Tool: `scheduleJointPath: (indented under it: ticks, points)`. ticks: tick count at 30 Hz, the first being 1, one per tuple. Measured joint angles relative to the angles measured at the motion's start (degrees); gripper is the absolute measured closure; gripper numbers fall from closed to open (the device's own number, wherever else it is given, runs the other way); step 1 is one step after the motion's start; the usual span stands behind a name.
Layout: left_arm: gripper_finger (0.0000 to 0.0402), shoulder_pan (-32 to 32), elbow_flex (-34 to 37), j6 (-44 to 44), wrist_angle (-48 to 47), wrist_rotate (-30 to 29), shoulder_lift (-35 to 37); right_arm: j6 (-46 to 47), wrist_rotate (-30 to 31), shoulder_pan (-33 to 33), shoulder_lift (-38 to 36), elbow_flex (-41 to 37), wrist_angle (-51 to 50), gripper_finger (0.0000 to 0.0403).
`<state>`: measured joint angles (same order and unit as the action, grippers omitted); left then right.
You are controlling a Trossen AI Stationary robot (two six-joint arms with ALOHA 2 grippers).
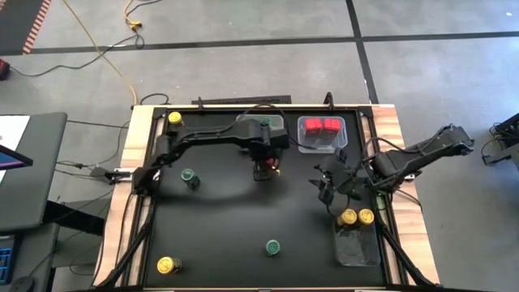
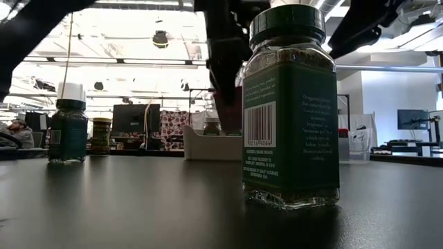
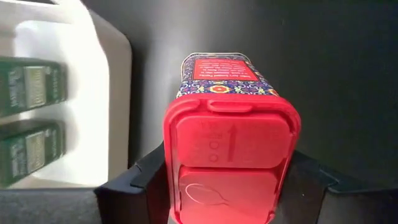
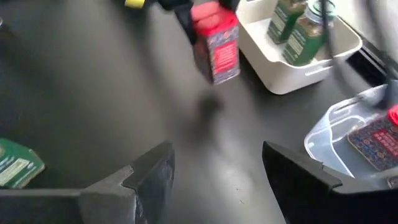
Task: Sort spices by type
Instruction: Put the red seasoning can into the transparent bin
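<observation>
From above, the left arm reaches from the table's left edge across to the far middle, its left gripper [image 1: 264,168] pointing down just near of the bin of green-lidded jars [image 1: 266,123]. The right arm bends in from the right edge, with the right gripper [image 1: 331,183] over the black mat. Two red boxy containers [image 1: 322,126] lie in the clear bin [image 1: 323,146] at the far side.

At table height, a green-lidded jar [image 2: 291,111] stands closest.

The left wrist shows the fingers [image 3: 140,180] clamped on a red spice tin [image 3: 229,146].

From the right wrist, that gripper's jaws stand apart, holding nothing, above the mat.
</observation>
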<state>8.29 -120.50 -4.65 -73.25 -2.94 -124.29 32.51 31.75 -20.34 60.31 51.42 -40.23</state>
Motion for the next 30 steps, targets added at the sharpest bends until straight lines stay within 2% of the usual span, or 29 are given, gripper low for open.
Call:
scheduleJointPath:
  ticks: [4,10,13,21,30]
  points:
    - [0.0195,-0.5,-6.7,-0.1,-6.5,1.1,-6.4,2.0,0.0,1.5,0.0,0.0,0.0,0.0132]
    - [0.0195,-0.9,-10.8,-0.3,-9.5,3.2,-12.0,2.1,0.0,2.6,0.0,0.0,0.0,0.0132]
    - [0.0191,-1.1,-10.6,1.0,-9.7,3.1,-12.1,2.1,0.0,2.6,0.0,0.0,-0.1,0.0132]
    - [0.0097,-1.3,-10.6,3.1,-9.2,3.2,-11.9,1.6,0.0,2.6,0.0,0.0,-0.3,0.0132]
    - [0.0084,-1.3,-11.8,6.1,-9.7,3.2,-11.9,1.6,0.0,2.6,0.0,0.0,-0.5,0.0132]
